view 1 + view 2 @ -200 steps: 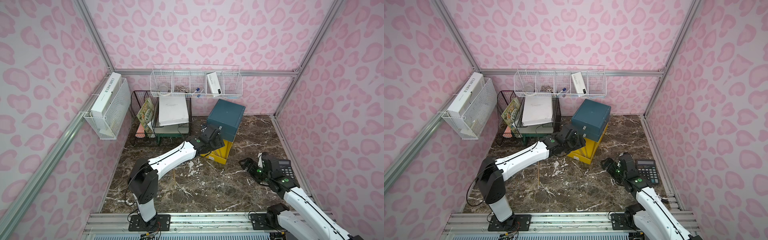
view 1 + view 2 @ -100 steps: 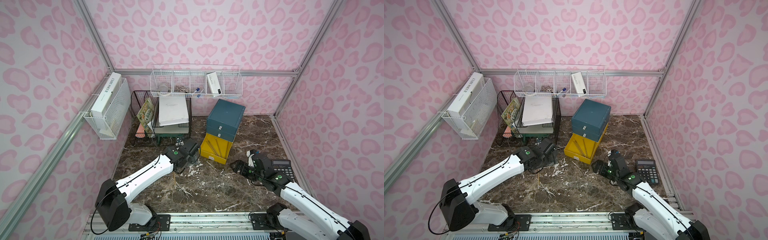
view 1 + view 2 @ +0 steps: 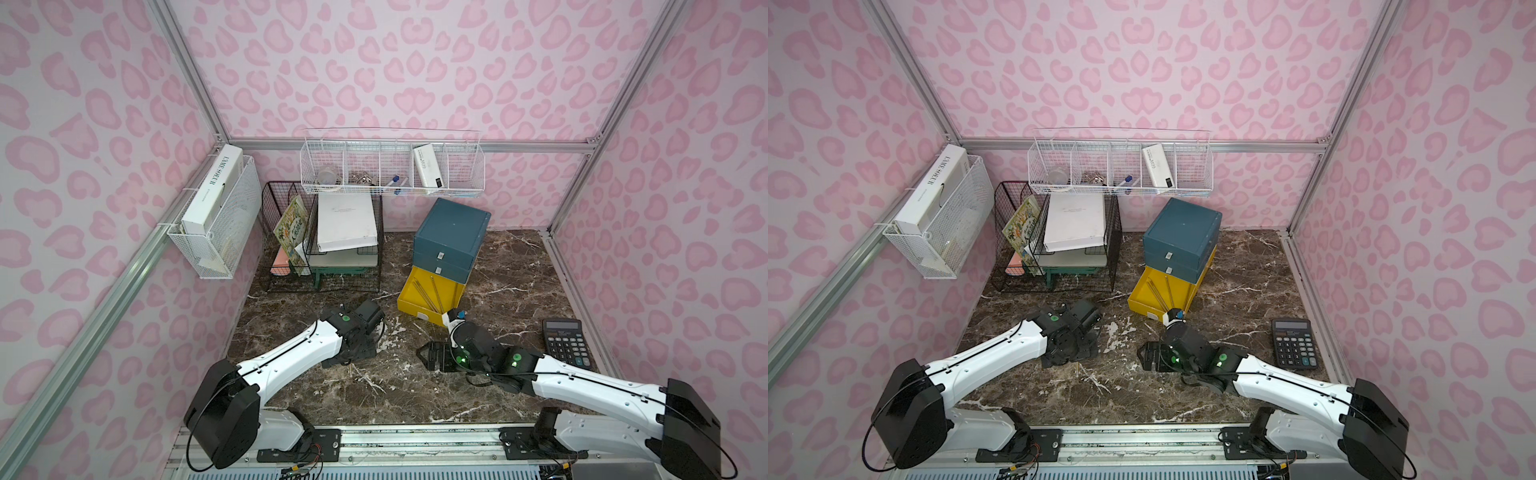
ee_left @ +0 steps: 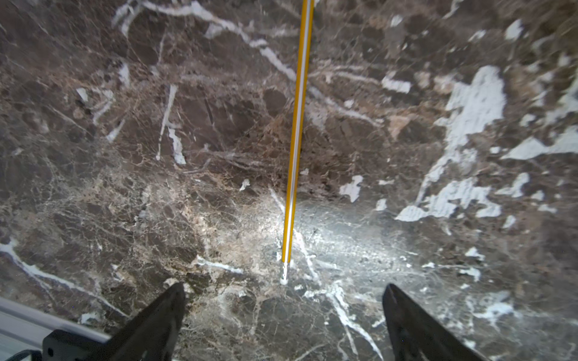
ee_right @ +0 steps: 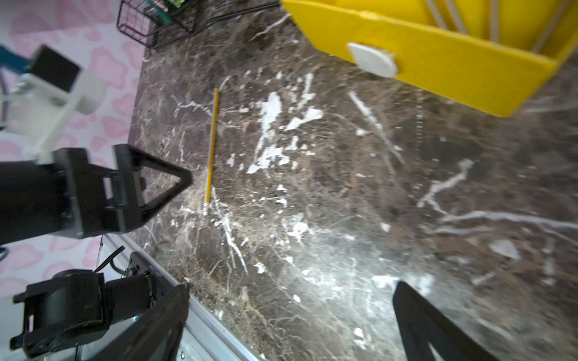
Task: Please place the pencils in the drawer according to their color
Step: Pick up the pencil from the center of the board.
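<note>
Left tool [image 4: 283, 289] hangs over the brown marble tabletop [image 4: 125, 156] with its two black fingers spread wide, holding nothing. A thin yellow pencil [image 4: 295, 140] lies flat on the stone, its pale end just short of the gap between those fingers. In both top views this tool sits at about 8 o'clock from the tabletop's middle and hides most of that pencil. Right tool [image 5: 291, 289], at about 4 o'clock, is likewise spread and holds nothing. At 1 o'clock stands the small dark-teal box cabinet [image 3: 451, 232]. Its lowest drawer [image 3: 411, 307], yellow with a white handle, is pulled out toward 7 o'clock, with several thin pencils [image 3: 430, 291] lying inside. A black calculator [image 3: 567, 343] lies at 3 o'clock.
</note>
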{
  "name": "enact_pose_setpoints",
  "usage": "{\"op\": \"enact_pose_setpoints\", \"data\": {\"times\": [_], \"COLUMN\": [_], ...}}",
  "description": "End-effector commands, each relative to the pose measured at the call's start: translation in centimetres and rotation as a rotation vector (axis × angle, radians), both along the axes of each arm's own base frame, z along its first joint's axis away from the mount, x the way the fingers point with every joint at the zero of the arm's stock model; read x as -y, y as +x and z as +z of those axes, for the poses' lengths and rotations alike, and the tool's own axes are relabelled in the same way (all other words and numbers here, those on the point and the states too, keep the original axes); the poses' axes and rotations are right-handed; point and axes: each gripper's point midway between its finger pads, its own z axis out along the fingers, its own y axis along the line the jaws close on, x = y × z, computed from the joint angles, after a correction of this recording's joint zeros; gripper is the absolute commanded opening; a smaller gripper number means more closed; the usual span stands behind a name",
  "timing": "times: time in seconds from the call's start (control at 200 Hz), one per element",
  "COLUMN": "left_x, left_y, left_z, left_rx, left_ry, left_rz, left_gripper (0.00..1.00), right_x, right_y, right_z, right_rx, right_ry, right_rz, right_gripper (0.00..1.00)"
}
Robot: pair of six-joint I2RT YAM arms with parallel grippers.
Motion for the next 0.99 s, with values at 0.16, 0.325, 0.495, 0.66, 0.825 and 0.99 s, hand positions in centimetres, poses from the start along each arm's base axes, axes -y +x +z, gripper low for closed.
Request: {"op": "enact_pose_setpoints", "data": {"times": [0.16,0.325,0.495,0.66,0.825,0.99], "left_x": [-0.2,0.0,0.1,-0.1,0.0,0.0], "left_y": [-0.3,-0.1,0.0,0.3,0.2,0.0], "left_z": [-3.0,-4.4,-5.8,-7.0,-7.5,-7.9], "left_rx": [-0.048,-0.071,-0.094,-0.120,-0.136,-0.156], "left_ry": [-0.054,-0.085,-0.110,-0.117,-0.120,-0.121], "left_rz": [0.047,0.065,0.095,0.121,0.128,0.131], "left_gripper": [0.95,0.86,0.75,0.61,0.39,0.21], "right_x": [-4.1,-4.7,-4.4,-3.8,-3.0,-1.9], "right_y": [-1.2,-1.8,-1.7,-1.5,-1.2,-0.5], "right_z": [0.5,-0.2,-0.2,0.0,0.5,0.8], "right_rx": [0.067,0.032,0.034,0.046,0.056,0.074], "right_ry": [-0.019,-0.024,-0.035,-0.044,-0.047,-0.046], "right_rz": [0.079,0.097,0.086,0.069,0.044,0.005], "right_gripper": [1.00,1.00,1.00,1.00,1.00,1.00]}}
